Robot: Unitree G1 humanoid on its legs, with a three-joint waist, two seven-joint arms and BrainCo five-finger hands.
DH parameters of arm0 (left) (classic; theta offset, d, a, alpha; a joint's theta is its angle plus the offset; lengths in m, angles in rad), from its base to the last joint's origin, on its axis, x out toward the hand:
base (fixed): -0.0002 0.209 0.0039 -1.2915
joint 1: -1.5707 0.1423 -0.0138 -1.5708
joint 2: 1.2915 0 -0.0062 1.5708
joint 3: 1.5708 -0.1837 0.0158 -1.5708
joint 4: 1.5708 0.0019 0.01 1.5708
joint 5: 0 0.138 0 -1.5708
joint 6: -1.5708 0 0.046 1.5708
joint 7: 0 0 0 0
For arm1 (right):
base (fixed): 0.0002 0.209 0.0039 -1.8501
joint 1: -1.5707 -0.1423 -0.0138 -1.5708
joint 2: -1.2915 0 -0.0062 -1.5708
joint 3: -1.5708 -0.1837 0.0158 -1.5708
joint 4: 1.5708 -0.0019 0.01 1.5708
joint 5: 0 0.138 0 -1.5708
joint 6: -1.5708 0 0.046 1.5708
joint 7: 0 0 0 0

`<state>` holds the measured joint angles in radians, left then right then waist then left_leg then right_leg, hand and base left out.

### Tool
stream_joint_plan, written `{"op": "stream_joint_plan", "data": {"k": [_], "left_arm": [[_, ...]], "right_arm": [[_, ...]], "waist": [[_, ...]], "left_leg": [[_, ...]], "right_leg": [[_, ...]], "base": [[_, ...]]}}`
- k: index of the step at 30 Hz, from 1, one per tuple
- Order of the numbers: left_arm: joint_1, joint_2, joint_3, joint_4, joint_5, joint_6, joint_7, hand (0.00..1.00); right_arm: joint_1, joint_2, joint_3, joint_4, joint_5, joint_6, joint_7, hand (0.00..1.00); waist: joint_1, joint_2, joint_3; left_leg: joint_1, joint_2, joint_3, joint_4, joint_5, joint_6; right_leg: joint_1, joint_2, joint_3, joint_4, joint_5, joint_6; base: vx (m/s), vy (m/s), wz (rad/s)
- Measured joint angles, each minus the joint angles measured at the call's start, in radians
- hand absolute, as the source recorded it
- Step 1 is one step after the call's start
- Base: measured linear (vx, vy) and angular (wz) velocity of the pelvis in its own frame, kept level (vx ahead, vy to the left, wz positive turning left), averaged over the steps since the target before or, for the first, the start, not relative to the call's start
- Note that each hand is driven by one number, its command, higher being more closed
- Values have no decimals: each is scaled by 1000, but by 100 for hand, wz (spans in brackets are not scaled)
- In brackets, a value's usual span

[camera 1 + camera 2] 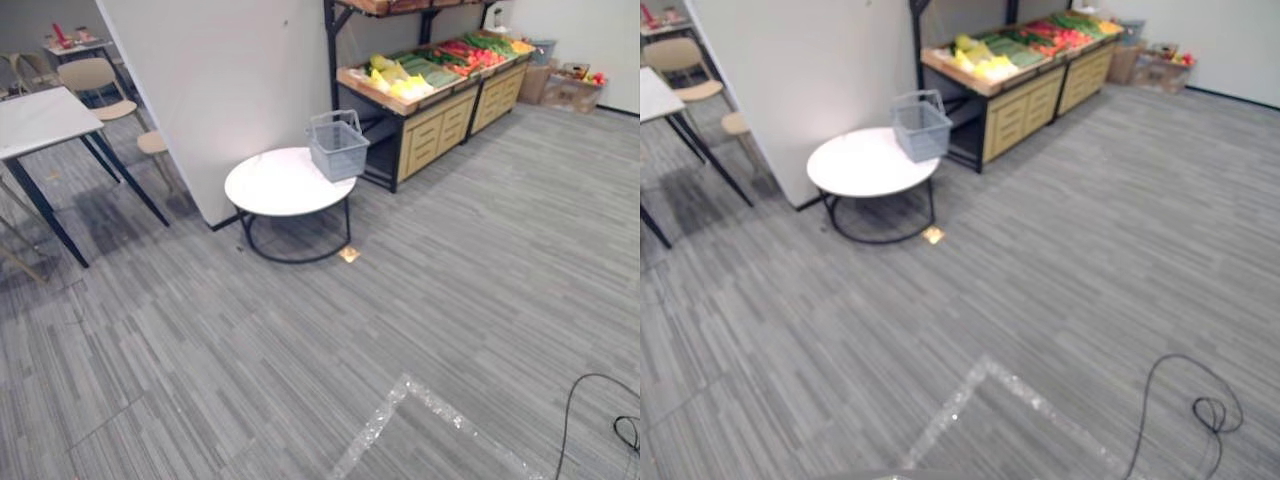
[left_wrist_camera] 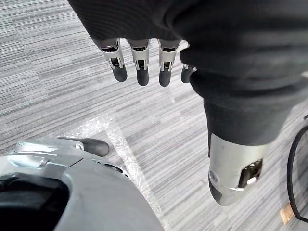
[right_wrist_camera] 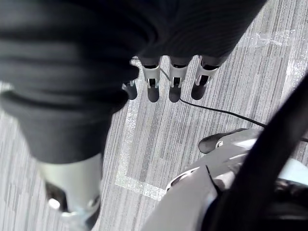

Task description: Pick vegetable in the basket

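Grocery shop: veg stand (image 1: pixel 436 130) w/ basket (image 1: pixel 338 150).

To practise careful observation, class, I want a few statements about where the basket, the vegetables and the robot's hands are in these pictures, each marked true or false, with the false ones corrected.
1. The basket stands on the round white table. True.
2. The basket is heaped with vegetables. False: nothing shows inside it; the vegetables lie on the wooden stand behind the table.
3. The left hand grips a vegetable. False: its fingers hang relaxed above the floor and hold nothing.
4. The right hand is open, with nothing in it. True.
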<state>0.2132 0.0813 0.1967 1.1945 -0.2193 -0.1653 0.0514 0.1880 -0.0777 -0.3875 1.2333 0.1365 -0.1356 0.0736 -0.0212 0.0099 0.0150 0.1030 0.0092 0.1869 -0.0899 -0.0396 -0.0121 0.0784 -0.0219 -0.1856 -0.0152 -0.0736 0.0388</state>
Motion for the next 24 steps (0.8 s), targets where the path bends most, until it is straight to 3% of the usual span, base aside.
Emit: {"op": "stream_joint_plan", "data": {"k": [10,24], "left_arm": [[-37,-6,44,20,-12,0,-7,0],[-41,-5,35,20,-12,-1,-12,0]], "right_arm": [[-48,13,-40,0,0,-1,-3,0],[-58,17,-75,-1,1,-1,-1,0]], "waist": [[-1,-7,40],[-1,-9,53]], "left_leg": [[44,5,39,-1,-22,-34],[47,9,46,-4,-20,-30]], "right_leg": [[48,4,-1,-22,-1,4],[46,7,-8,-22,-5,12]], "base": [[58,-22,-7],[-49,-26,0]]}}
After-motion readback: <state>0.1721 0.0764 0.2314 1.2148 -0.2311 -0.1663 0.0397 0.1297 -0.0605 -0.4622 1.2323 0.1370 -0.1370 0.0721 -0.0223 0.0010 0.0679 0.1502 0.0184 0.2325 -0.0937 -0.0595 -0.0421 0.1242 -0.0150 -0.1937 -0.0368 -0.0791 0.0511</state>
